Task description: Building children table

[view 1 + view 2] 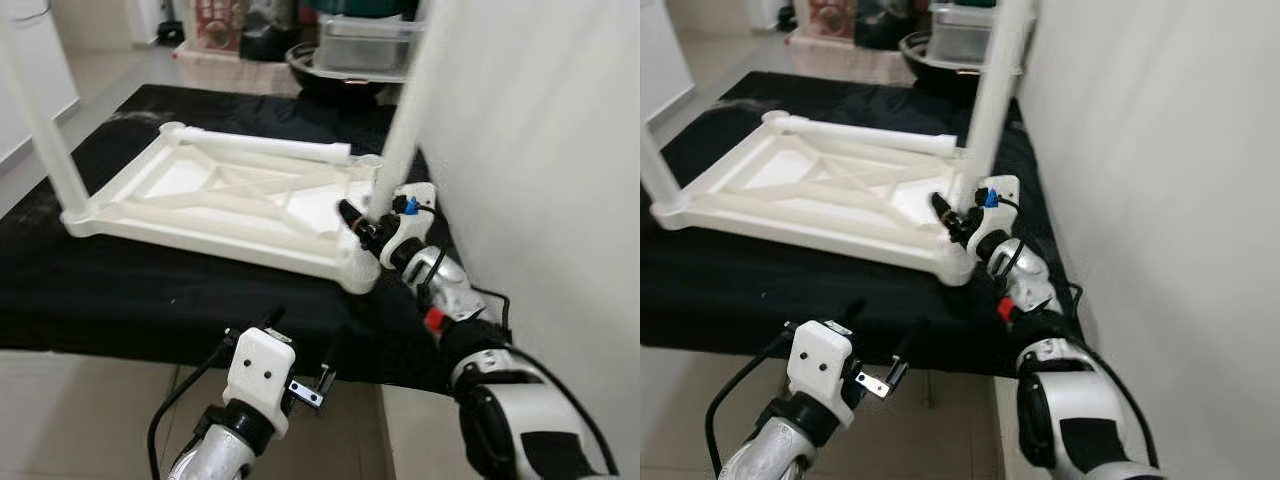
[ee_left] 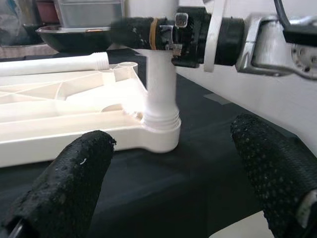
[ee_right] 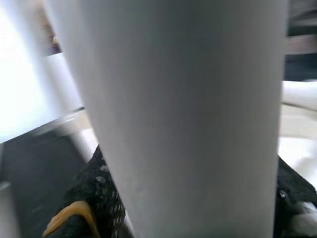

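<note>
The table top [image 1: 215,200] and its leg [image 2: 161,94] look smooth white plastic; the cloth [image 1: 120,290] matt black; the fingertips [image 2: 67,191] rough, pebbled.

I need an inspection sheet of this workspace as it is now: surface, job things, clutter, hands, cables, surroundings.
Surface: black cloth covers the low platform; pale tiled floor in front.
Job's things: white tabletop lies upside down; right leg stands upright in the near right corner socket; left leg stands at the left corner; a loose leg lies along the far edge.
Clutter: dark bowl and grey bin behind the cloth.
Hands: right hand shut on the right leg near its base; left hand open, above the cloth's front edge, holding nothing.
Cables: black cable beside the left wrist.
Surroundings: white wall on the right.
</note>
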